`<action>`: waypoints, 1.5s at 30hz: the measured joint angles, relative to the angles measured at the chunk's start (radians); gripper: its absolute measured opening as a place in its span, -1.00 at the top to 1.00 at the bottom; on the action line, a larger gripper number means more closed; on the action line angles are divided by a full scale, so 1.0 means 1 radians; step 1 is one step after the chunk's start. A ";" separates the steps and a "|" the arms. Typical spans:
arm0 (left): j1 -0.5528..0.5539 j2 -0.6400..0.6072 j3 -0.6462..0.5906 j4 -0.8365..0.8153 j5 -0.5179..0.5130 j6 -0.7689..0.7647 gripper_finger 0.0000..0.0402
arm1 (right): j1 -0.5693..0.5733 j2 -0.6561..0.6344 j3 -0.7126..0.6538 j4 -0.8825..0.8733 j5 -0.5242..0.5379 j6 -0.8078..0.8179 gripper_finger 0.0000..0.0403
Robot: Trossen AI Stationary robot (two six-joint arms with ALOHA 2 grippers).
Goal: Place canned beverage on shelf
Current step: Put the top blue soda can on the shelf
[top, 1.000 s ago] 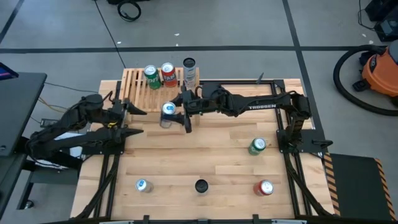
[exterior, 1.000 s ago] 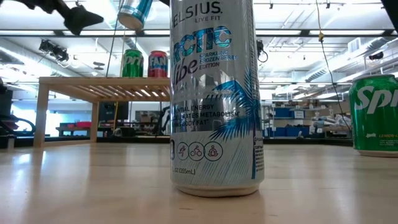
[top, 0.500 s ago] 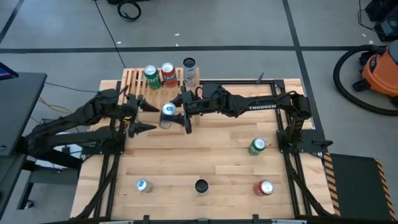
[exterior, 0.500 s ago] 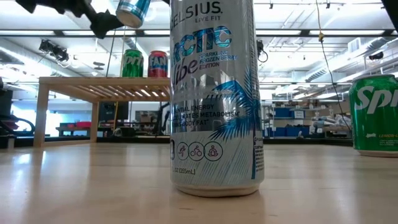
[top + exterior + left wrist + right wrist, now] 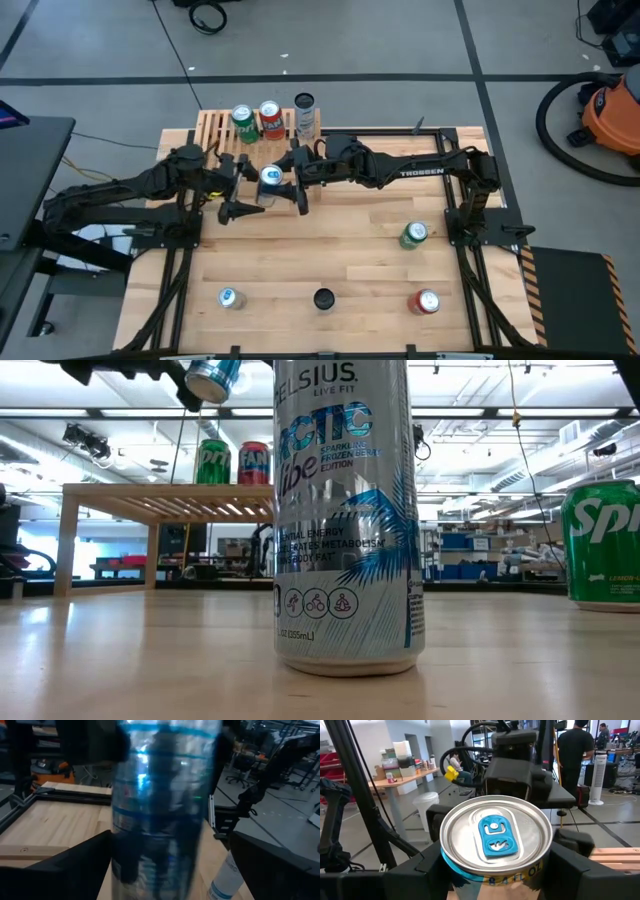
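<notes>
A silver-and-blue beverage can [image 5: 270,179] hangs above the table with my right gripper [image 5: 291,182] shut on it; its blue-tabbed top [image 5: 495,837] faces the right wrist view. In the low view the can [image 5: 213,377] shows tilted, high up. My left gripper [image 5: 243,188] stands open beside the can on its left. In the left wrist view its fingers flank the blurred can [image 5: 165,805] without visible touch. The light-wood slatted shelf [image 5: 222,140] stands at the far left, carrying a green can [image 5: 242,122], a red can [image 5: 270,118] and a silver can [image 5: 305,113]. My right gripper pinches the can's side walls just below the top rim [image 5: 470,876] between its two fingers [image 5: 427,867]. The fingers come in level from the table's right. The can is lifted clear of the table and sits tilted in the hold.
On the table stand a green can [image 5: 414,234], a red can [image 5: 427,301], a blue-topped can [image 5: 230,298] and a tall Celsius can [image 5: 345,510] close to the low camera. Bare wood lies in the middle [image 5: 330,240].
My left gripper has travelled toward the table's right edge, toward the held can, staying open and tipping to nearly level; its fingers now stand on either side of the can. The right gripper and the can have kept still.
</notes>
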 joint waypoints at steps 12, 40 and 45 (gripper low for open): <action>0.000 0.077 0.000 0.060 0.000 0.065 -0.97 | 0.000 0.000 0.000 -0.018 0.000 0.000 -0.20; 0.002 0.083 0.000 0.076 0.000 0.104 -0.29 | 0.000 -0.001 -0.001 -0.062 0.000 0.008 -0.21; 0.002 0.083 0.000 0.064 -0.002 0.124 -0.29 | 0.000 -0.001 -0.003 -0.064 -0.001 0.006 -0.22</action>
